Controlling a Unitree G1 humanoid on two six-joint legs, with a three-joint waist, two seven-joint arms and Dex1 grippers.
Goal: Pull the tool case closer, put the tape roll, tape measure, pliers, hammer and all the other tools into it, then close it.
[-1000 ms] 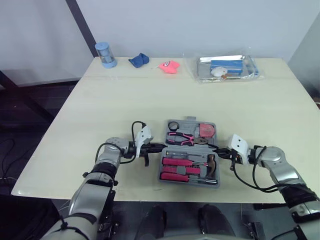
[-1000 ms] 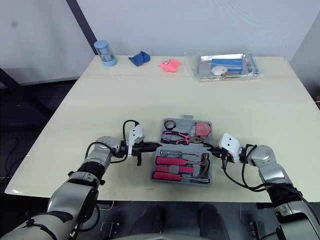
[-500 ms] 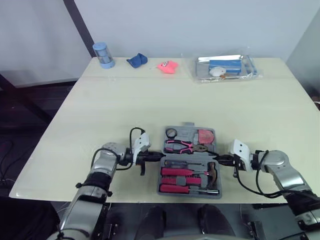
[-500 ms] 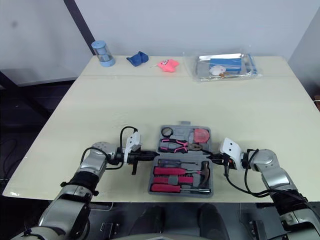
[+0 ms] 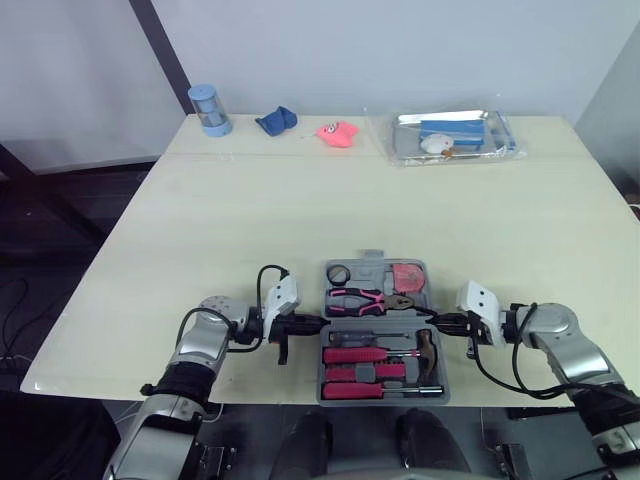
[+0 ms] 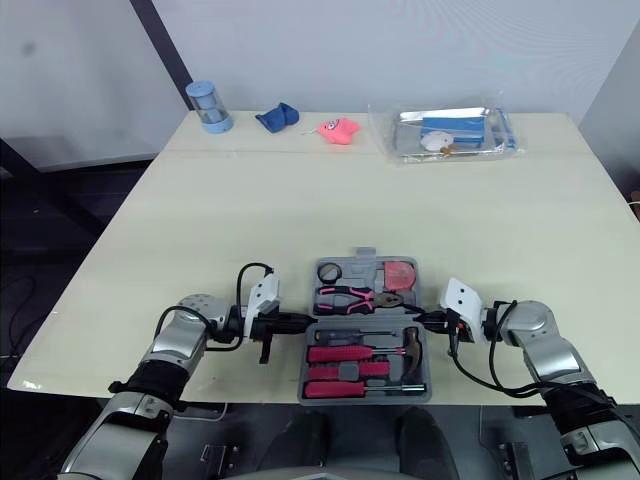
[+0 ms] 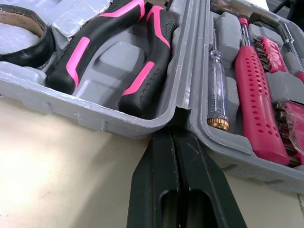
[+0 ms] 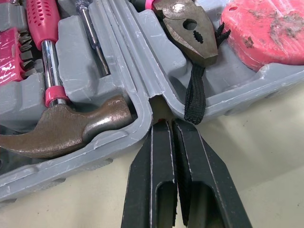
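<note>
The grey tool case [image 5: 372, 268] lies open at the table's near edge, its front half reaching that edge. Inside are the tape roll [image 5: 340, 274], pink tape measure [image 5: 407, 276], pliers [image 5: 362, 298], hammer [image 5: 428, 345] and pink-handled screwdrivers [image 5: 360, 356]. My left gripper [image 5: 318, 322] is shut, tips pressed into the hinge notch on the case's left side, beside the pliers handles [image 7: 118, 52]. My right gripper [image 5: 432, 321] is shut too, tips in the hinge notch on the right side, between the hammer head [image 8: 61, 128] and the pliers head [image 8: 190, 28].
Along the far edge stand a blue cylinder [image 5: 210, 108], a blue cloth [image 5: 276, 120], a pink toy [image 5: 338, 133] and a clear bag holding a tray [image 5: 455, 135]. Bare tabletop [image 5: 330, 200] spreads between them and the case.
The case has slid toward the table's near edge with both shut grippers at its hinge ends. The tools inside kept their places.
</note>
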